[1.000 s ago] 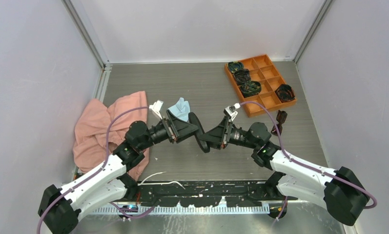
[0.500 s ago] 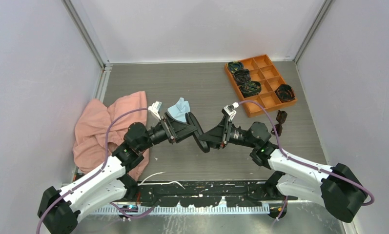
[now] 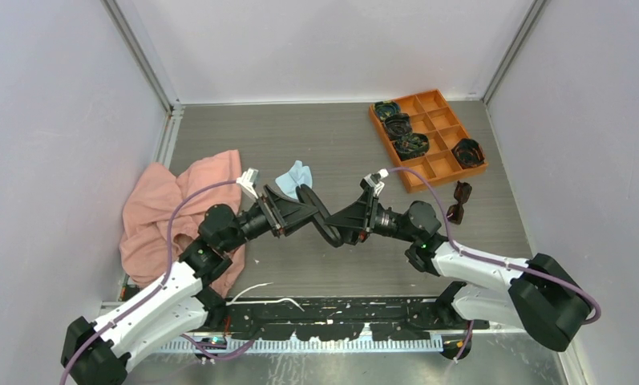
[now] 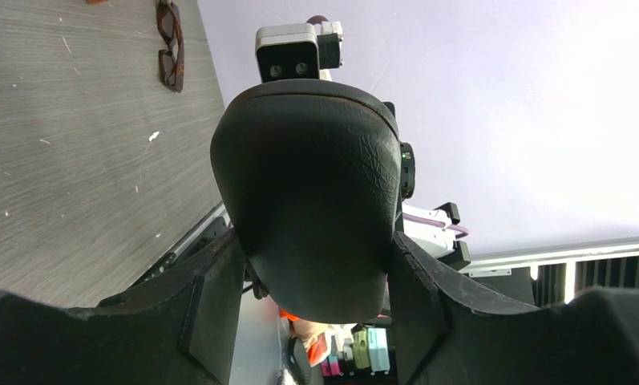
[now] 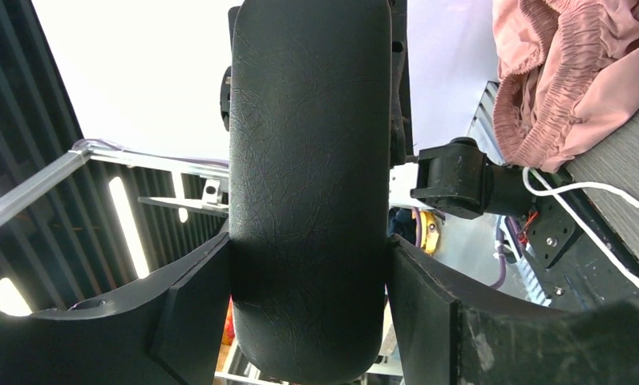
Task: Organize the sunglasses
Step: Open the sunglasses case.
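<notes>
The sunglasses [image 3: 459,202], a small folded dark pair with reddish-brown lenses, lie on the table behind my right arm; they also show far off in the left wrist view [image 4: 170,44]. A black oblong case [image 3: 325,231] hangs above the table's middle between both arms. My left gripper [image 3: 306,210] is shut on one end of the case [image 4: 316,184], both fingers against its sides. My right gripper [image 3: 346,222] is closing on the other end of the case [image 5: 308,160]. Neither gripper is near the sunglasses.
An orange compartment tray [image 3: 438,170] stands at the back right with several dark coiled bundles [image 3: 398,126] in it. A pink cloth [image 3: 171,208] is heaped at the left, a small light blue cloth [image 3: 294,176] lies behind the left gripper, and a white cable [image 3: 256,287] runs along the near edge.
My left gripper has gone from wide open to shut on the case. Both grippers and the case have shifted slightly left. The sunglasses have not moved.
</notes>
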Robot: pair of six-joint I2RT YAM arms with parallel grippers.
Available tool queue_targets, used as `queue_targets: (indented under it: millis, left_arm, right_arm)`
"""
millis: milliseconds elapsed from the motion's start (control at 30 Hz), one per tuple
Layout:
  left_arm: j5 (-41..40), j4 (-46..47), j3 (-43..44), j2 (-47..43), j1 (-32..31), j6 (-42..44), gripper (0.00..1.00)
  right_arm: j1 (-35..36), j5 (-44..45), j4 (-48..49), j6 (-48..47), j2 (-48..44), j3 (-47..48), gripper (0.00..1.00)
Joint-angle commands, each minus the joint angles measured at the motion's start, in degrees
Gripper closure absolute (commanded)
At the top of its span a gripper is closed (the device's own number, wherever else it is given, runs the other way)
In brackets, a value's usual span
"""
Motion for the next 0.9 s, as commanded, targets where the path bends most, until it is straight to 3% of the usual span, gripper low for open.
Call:
queue_targets:
  millis: [0,133,267,333,633,867]
  left_arm:
    - [0.6,0.7,-0.6,-2.1,0.6,2.1,0.99]
    - [0.9,1.0,-0.5,-3.1,1.0,2.8,0.99]
    - [0.6,1.1,-0.7,-4.8,1.4,3.9,1.0]
    - [0.5,0.9,-0.7,-5.3,1.8,4.2,1.0]
    - [-0.8,1.7,-1.5,-3.0,2.5,5.5,1.0]
    - [1.5,6.8,-2.8,1.0,3.4,8.7,0.99]
  right_arm:
    - [-0.5,2.8,8.5,4.2,0.6,0.7,0.3]
    - [-0.7,5.7,13.5,8.7,2.9,-1.2,0.32]
    - [-0.7,9.9,24.7,16.9,9.2,-4.3,0.38]
    - [-0.7,10.5,24.9,18.0,10.3,-4.9,0.43]
    - [-0.6,15.1,21.6,19.4,10.7,-6.0,0.46]
    - [-0.6,19.6,24.9,25.8,17.3,-6.7,0.52]
